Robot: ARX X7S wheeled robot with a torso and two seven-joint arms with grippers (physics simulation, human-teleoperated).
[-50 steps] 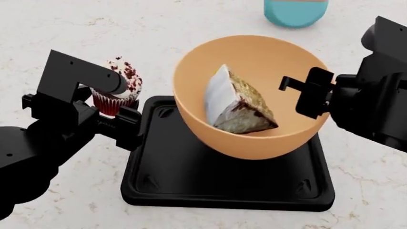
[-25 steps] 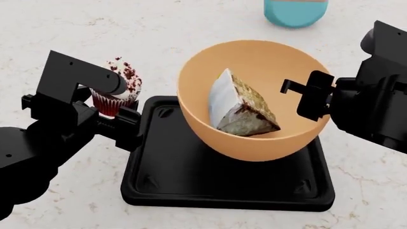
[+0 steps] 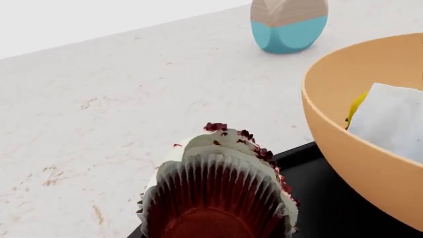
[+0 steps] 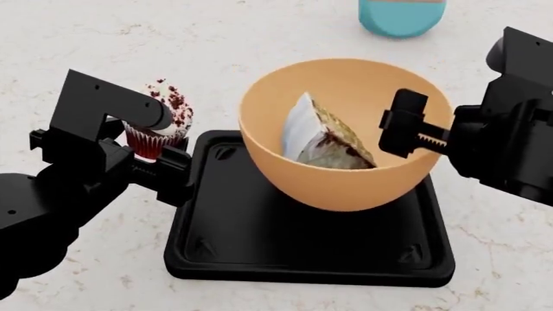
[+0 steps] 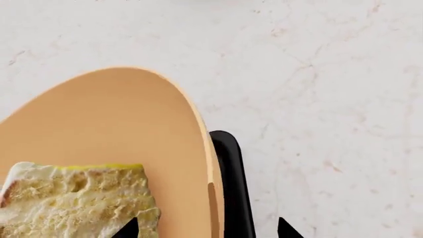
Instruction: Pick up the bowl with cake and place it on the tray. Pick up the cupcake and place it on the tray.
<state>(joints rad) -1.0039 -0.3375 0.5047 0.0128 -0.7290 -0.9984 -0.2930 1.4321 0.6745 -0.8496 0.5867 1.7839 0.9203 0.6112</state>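
Note:
The orange-tan bowl (image 4: 346, 188) stands upright on the black tray (image 4: 259, 253) with the cake wedge (image 4: 328, 139) inside. My right gripper (image 4: 428, 133) is open and straddles the bowl's right rim. In the right wrist view its fingertips (image 5: 129, 229) stand wide apart on either side of the rim of the bowl (image 5: 119, 129), next to the cake (image 5: 73, 198). My left gripper (image 4: 155, 139) is shut on the cupcake (image 4: 164, 116) and holds it just off the tray's left edge. The left wrist view shows the cupcake (image 3: 218, 193) from below; the fingers are hidden.
A teal-and-tan rounded container (image 4: 402, 16) stands on the marble counter behind the bowl; it also shows in the left wrist view (image 3: 289, 25). The tray's front half (image 4: 302, 259) is bare. The tray rim (image 5: 231, 188) lies just outside the bowl.
The bowl was tilted toward me in the right gripper; it now sits level on the tray. The right gripper's inner finger has moved inward, away from the rim. The left arm has not moved.

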